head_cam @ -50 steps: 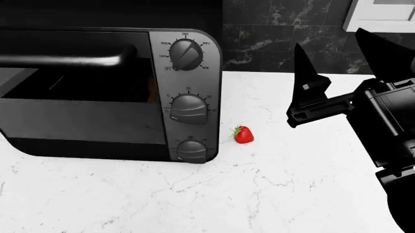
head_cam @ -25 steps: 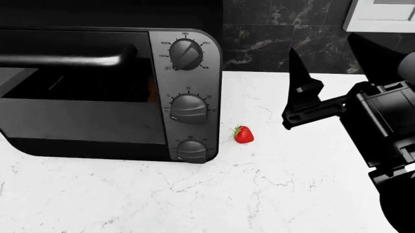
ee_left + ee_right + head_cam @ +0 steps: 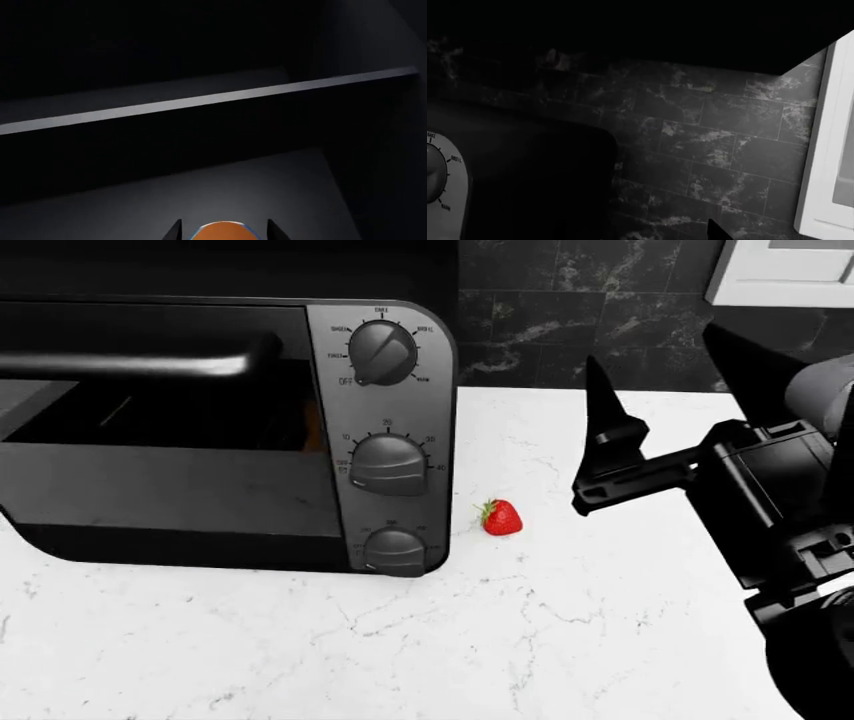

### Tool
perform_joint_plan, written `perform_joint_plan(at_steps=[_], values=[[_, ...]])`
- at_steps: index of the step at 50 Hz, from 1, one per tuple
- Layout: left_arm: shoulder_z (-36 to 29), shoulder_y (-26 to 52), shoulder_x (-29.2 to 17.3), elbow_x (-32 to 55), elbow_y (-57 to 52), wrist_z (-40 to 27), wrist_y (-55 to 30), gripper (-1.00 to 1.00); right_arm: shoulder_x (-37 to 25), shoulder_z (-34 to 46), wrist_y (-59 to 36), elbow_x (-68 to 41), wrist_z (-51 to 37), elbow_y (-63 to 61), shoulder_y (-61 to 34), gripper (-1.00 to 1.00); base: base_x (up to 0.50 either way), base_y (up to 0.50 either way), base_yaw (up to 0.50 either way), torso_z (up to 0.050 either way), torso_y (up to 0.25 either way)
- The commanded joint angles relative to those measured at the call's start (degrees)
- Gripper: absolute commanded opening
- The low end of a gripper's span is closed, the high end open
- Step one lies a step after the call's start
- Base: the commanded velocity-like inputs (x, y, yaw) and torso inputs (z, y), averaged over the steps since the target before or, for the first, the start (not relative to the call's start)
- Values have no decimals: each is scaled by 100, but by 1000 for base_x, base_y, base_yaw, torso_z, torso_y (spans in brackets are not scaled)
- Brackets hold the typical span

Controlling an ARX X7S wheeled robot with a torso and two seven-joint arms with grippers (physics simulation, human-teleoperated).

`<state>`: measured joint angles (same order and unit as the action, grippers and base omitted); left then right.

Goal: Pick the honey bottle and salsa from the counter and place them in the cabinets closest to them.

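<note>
In the left wrist view my left gripper (image 3: 224, 229) reaches into a dark cabinet, above its shelf floor (image 3: 267, 190). Between its two fingertips sits an orange rounded thing with a thin blue edge (image 3: 223, 231), probably the salsa. Narrow gaps show beside it, and any contact is cut off by the frame edge. The honey bottle is out of view. My right gripper (image 3: 647, 342) hovers open and empty over the white counter (image 3: 601, 630), to the right of a strawberry (image 3: 502, 517). Only one right fingertip (image 3: 715, 233) shows in the right wrist view.
A black toaster oven (image 3: 214, 430) with a grey knob panel (image 3: 387, 460) fills the left of the counter. Dark marble tiles (image 3: 561, 310) form the back wall. A white cabinet frame (image 3: 781, 275) stands at the far right. A shelf edge (image 3: 200, 102) crosses the cabinet interior.
My right gripper has drifted a little to the left and down in the head view, over the counter, still open. The strawberry and the oven have not moved.
</note>
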<state>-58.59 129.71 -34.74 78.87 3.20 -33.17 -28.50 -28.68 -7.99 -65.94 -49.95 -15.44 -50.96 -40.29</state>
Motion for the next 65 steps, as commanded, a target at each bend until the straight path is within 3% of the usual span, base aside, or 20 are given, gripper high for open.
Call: perform_joint_plan(at_steps=[1, 14, 20, 23, 31, 34, 37, 45, 65], values=[[68, 80, 145, -276, 305, 126, 22, -100, -37, 92, 91, 63, -12, 35, 46, 100, 0, 0, 0, 0, 0], [-138, 426, 1278, -1165, 3088, 1691, 394, -100, -73, 177, 374, 226, 82, 108, 237, 100, 0, 0, 0, 0, 0], [276, 518, 1798, -1735, 4351, 2392, 459, -100, -70, 227, 370, 217, 52, 117, 197, 100, 0, 0, 0, 0, 2], [1100, 525, 2149, -2549, 4971, 2881, 248, -100, -65, 254, 358, 208, 30, 116, 176, 100, 0, 0, 0, 0, 0], [4485, 528, 2995, -6032, 5875, 4020, -708, -100, -67, 361, 472, 301, 59, 182, 201, 100, 0, 0, 0, 0, 0], [5276, 528, 3145, -6875, 5976, 4189, -985, -100, -75, 349, 466, 277, 44, 173, 201, 100, 0, 0, 0, 0, 3], [5668, 528, 3215, -7306, 6014, 4269, -1224, -100, -85, 349, 488, 280, 47, 181, 217, 100, 0, 0, 0, 0, 0], [5961, 528, 3201, -7382, 6124, 4134, -1930, -100, -96, 372, 537, 292, 38, 199, 244, 100, 0, 0, 0, 0, 0], [5938, 528, 3179, -7370, 6423, 4001, -2631, -100, -118, 438, 650, 323, 16, 249, 287, 100, 0, 0, 0, 1, 1]])
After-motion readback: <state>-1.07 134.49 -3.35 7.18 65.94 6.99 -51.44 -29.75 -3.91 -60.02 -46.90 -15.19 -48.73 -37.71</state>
